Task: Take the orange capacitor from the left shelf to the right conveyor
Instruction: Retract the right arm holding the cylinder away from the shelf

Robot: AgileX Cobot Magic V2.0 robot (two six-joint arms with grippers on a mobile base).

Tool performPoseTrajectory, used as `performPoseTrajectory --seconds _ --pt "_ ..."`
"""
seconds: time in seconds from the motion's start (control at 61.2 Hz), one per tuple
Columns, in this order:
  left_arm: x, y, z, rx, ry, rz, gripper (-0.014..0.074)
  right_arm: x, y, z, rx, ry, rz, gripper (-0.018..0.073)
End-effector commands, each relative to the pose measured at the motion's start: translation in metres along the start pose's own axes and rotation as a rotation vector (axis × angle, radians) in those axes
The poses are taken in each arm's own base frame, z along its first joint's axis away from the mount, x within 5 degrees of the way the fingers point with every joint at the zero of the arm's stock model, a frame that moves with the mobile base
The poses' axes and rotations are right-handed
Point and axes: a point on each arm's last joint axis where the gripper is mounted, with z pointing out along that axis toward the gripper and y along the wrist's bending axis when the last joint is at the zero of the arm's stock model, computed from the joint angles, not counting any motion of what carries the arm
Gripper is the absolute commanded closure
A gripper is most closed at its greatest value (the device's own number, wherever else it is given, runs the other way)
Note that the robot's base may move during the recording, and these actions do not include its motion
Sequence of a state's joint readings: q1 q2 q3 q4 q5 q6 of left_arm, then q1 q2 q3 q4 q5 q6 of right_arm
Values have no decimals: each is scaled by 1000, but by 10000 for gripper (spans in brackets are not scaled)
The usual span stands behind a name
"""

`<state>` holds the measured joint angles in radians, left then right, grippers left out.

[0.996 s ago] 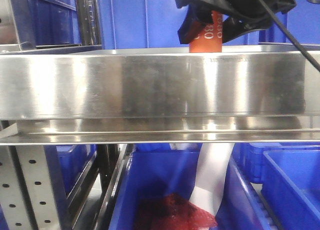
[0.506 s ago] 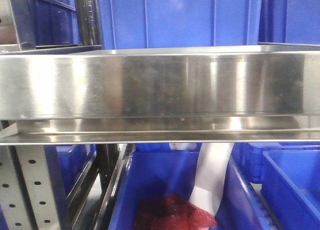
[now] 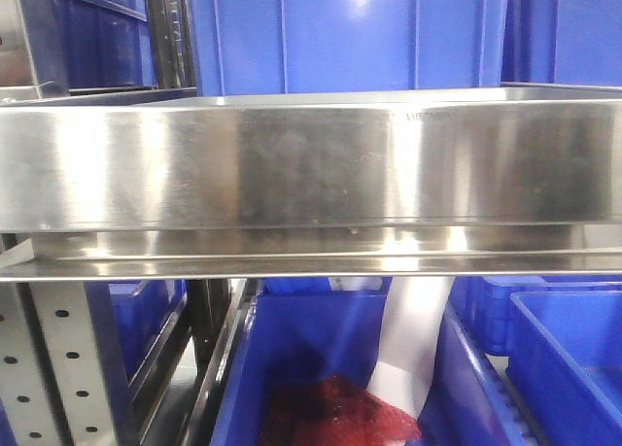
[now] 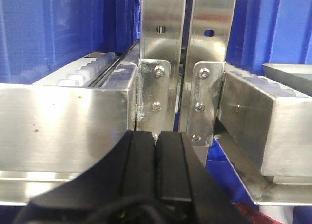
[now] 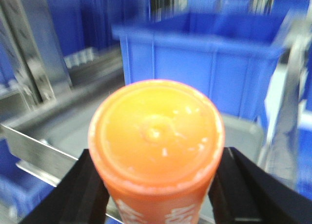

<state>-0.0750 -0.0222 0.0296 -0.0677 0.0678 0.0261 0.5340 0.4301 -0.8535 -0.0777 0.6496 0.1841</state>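
The orange capacitor (image 5: 156, 136) fills the middle of the right wrist view, flat top toward the camera, white numerals on its side. My right gripper (image 5: 157, 190) is shut on it, one black finger on each side. The view is blurred. The left shelf (image 3: 311, 164) spans the front view as a shiny steel lip; no gripper or capacitor shows there. My left gripper (image 4: 156, 155) is shut and empty, its black pads pressed together, in front of steel uprights (image 4: 163, 63). The right conveyor is out of view.
Blue plastic bins (image 3: 350, 38) stand behind the shelf and below it (image 3: 330, 368), one with red material and a white sheet. A blue bin (image 5: 204, 58) and a steel shelf corner (image 5: 39, 146) lie behind the capacitor. Perforated uprights (image 3: 68, 368) stand at lower left.
Two seconds ago the right gripper held the capacitor above the shelf lip at the top of the front view. It has since left that view, which now shows only the shelf and bins.
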Motion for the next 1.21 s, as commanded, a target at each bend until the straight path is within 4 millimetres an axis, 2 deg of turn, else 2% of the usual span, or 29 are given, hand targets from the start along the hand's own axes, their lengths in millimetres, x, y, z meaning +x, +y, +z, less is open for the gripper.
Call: performPoseTrajectory --seconds 0.0,0.212,0.473,0.8,1.192 --pt "1 0 0 3 -65 -7 722 -4 0 -20 -21 -160 -16 508" --pt "1 0 0 3 -65 -7 722 25 -1 -43 -82 -317 39 508" --pt "1 0 0 3 -65 -7 722 33 -2 -36 -118 -521 49 508" --pt "1 0 0 3 -65 -7 722 45 -3 -27 -113 -485 49 508" --pt "1 0 0 3 -65 -7 722 45 -3 -26 -113 -480 49 508"
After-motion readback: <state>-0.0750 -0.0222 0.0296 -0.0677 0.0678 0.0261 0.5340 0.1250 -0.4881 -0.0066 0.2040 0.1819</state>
